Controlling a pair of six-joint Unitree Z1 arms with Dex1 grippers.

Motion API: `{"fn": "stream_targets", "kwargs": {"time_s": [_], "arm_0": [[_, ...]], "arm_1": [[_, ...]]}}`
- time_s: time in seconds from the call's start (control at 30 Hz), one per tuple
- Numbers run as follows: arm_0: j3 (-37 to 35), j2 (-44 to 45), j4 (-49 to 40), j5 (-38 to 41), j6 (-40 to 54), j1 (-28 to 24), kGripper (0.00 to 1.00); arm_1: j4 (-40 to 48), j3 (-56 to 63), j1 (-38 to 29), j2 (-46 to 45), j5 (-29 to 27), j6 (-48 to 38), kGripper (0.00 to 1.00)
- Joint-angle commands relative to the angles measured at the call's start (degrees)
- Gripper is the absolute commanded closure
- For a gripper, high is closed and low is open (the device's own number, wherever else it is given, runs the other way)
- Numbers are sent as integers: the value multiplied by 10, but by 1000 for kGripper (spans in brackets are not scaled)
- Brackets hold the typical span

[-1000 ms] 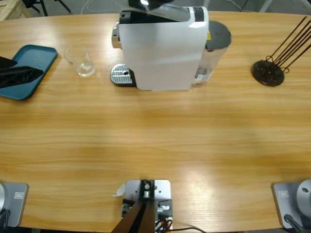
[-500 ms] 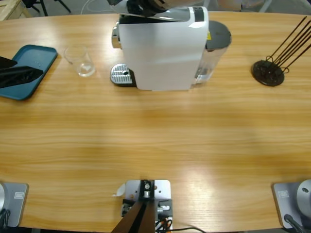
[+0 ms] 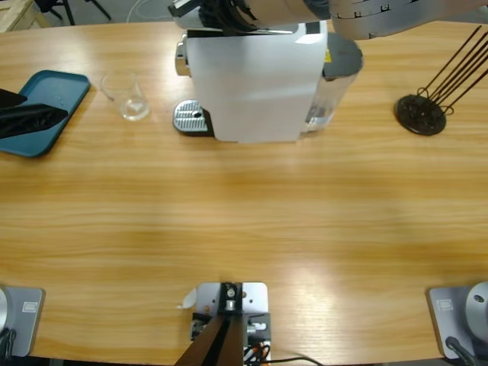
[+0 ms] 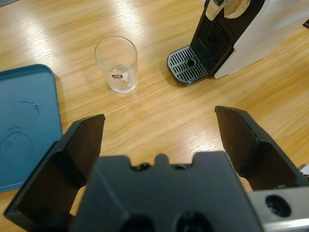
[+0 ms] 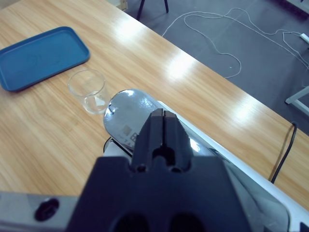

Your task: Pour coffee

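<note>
A white coffee machine (image 3: 255, 80) stands at the table's far middle, its metal drip tray (image 3: 191, 117) on its left side. An empty clear glass (image 3: 128, 97) stands on the table left of the drip tray, apart from it. My right gripper (image 3: 221, 9) is over the machine's top front, jaws shut with nothing between them, just above the chrome lid (image 5: 126, 118). My left gripper (image 3: 34, 118) hovers open over the blue tray (image 3: 46, 91) at the left edge. From the left wrist, the glass (image 4: 116, 63) and drip tray (image 4: 189, 65) lie ahead.
A black stand with thin rods (image 3: 421, 113) sits at the far right. The machine's dark water tank (image 3: 341, 65) is on its right side. Cables (image 5: 227, 29) lie on the floor beyond the table's far edge.
The right arm has swung in from the upper right and now covers the machine's top, its gripper farther left. The left gripper, glass and tray have not moved.
</note>
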State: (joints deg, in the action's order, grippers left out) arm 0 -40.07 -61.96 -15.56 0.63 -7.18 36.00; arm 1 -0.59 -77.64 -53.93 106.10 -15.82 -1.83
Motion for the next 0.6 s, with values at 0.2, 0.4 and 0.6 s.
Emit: {"fn": "stream_targets", "kwargs": {"time_s": [0.2,0.4,0.6], "arm_0": [[9,-9,-4,7,3,4,4],[8,-10,-5,9,2,4,4],[8,-13,-4,6,6,4,9]], "arm_1": [[1,94,-16,89,25,-13,1000],[16,109,-16,88,25,-19,1000],[5,101,-16,11,0,-13,1000]]}}
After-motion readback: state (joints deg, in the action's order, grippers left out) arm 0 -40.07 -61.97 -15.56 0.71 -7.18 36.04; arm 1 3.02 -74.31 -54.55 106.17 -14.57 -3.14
